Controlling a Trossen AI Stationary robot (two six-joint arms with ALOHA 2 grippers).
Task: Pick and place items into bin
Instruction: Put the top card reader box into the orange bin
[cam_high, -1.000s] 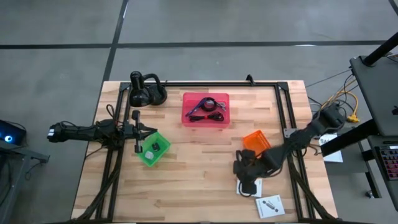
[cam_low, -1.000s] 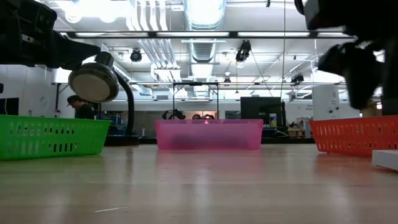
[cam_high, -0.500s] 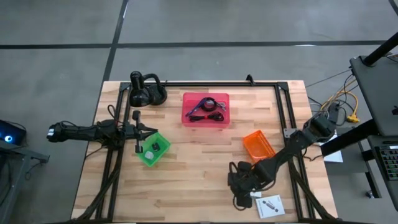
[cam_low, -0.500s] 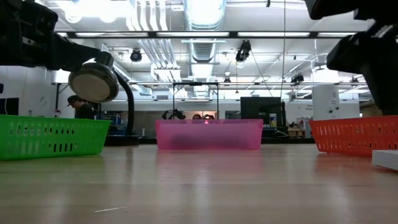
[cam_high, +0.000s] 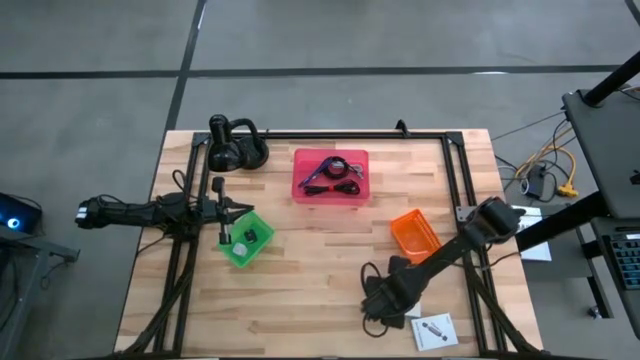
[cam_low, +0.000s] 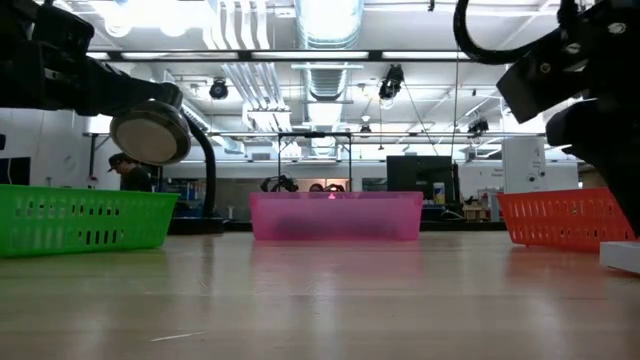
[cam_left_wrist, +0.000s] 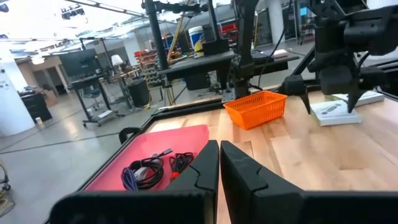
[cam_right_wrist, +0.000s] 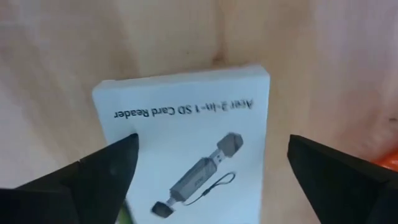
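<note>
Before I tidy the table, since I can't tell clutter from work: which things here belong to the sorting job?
Job:
white packet between the open right gripper fingers
second white packet
cables in pink bin
green bin
orange bin

Just there:
desk lamp

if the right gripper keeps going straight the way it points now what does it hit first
Most likely the white card reader packet lying flat on the table. The right gripper points down at it with open fingers on either side; the remaining gap is unclear.

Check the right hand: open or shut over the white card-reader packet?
Open. The right hand has its dark fingers spread either side of the flat white card-reader packet, not touching it.
</note>
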